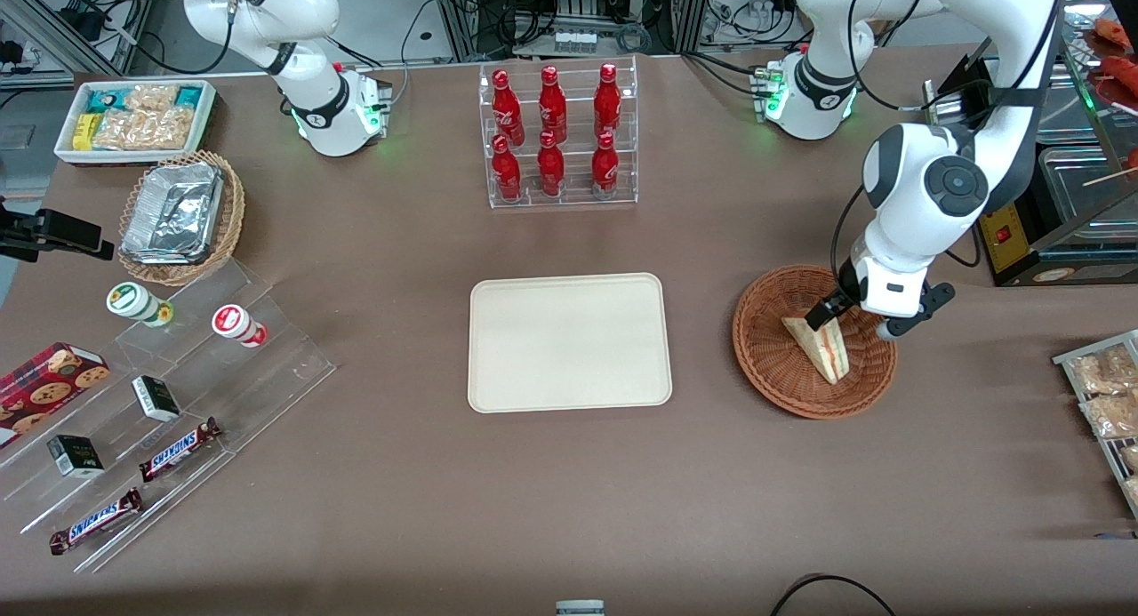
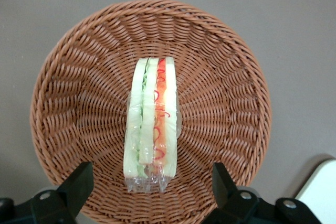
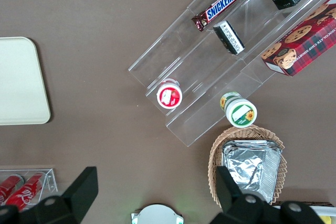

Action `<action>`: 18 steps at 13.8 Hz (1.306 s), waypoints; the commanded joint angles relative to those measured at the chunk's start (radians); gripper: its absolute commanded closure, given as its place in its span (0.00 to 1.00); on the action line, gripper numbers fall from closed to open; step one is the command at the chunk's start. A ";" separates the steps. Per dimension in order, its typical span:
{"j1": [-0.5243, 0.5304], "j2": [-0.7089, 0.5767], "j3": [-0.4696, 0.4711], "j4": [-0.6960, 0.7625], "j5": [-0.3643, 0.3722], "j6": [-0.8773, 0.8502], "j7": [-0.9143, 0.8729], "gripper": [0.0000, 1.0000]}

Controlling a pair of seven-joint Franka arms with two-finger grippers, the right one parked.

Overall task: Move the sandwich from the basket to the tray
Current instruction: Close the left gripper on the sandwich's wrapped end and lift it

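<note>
The sandwich (image 1: 822, 345) lies in the reddish-brown wicker basket (image 1: 765, 367), a wrapped wedge of white bread with red, orange and green filling; it also shows in the left wrist view (image 2: 152, 124), in the middle of the basket (image 2: 68, 103). My left gripper (image 1: 858, 321) hangs open just above the basket, over the sandwich end farther from the front camera. In the wrist view the gripper (image 2: 151, 192) has one black finger (image 2: 79, 184) on each side of the sandwich, apart from it. The cream tray (image 1: 569, 342) lies bare beside the basket, toward the parked arm; its corner shows in the wrist view (image 2: 323, 192).
A clear rack of red bottles (image 1: 558, 136) stands farther from the front camera than the tray. A wire rack of packets (image 1: 1107, 394) and a black appliance (image 1: 1022, 234) flank the basket. A stepped acrylic shelf (image 1: 169, 403), foil-container basket (image 1: 182, 216) and white snack bin (image 1: 133, 118) sit at the parked arm's end.
</note>
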 commanded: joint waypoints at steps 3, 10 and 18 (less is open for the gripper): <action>-0.005 0.060 0.002 0.001 0.002 0.036 -0.042 0.00; -0.004 0.123 0.003 0.004 0.042 0.054 -0.040 0.01; -0.002 0.109 0.005 0.074 0.079 -0.025 -0.016 1.00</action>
